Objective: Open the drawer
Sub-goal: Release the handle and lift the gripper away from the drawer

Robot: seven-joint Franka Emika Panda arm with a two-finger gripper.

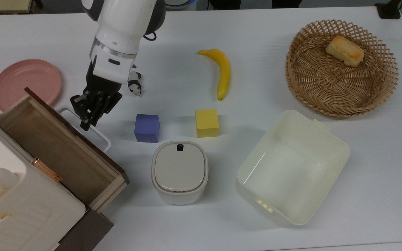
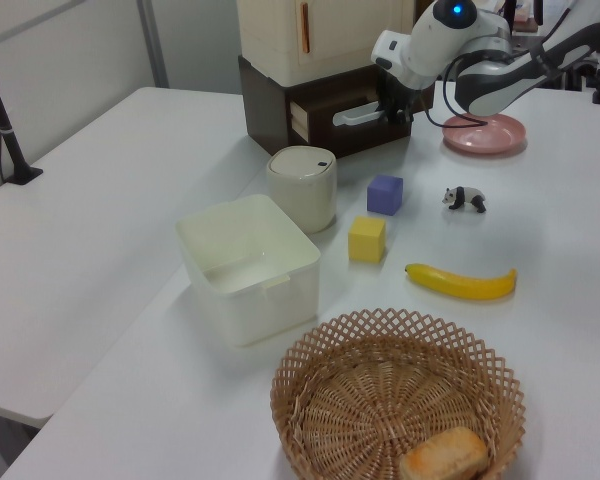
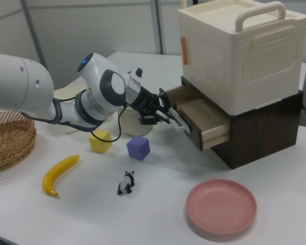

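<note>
The drawer (image 1: 56,146) stands pulled well out of the cream cabinet (image 1: 23,209), its light-brown inside bare. Along its dark brown front panel runs a white loop handle (image 1: 100,135). My gripper (image 1: 88,122) is shut on the middle of this handle, with the arm reaching in from the top view's upper edge. In the left view the gripper (image 2: 394,108) sits at the handle (image 2: 352,115) in front of the drawer (image 2: 320,103). The right view shows the gripper (image 3: 166,115) holding the handle (image 3: 179,124) of the drawer (image 3: 201,115).
A purple cube (image 1: 147,128) and toy panda (image 1: 134,85) lie close to my gripper. A lidded beige bin (image 1: 179,172), yellow cube (image 1: 207,122), banana (image 1: 222,71), cream tub (image 1: 330,139), basket (image 1: 326,96) with bread (image 1: 344,51), and pink plate (image 1: 23,78) share the white table.
</note>
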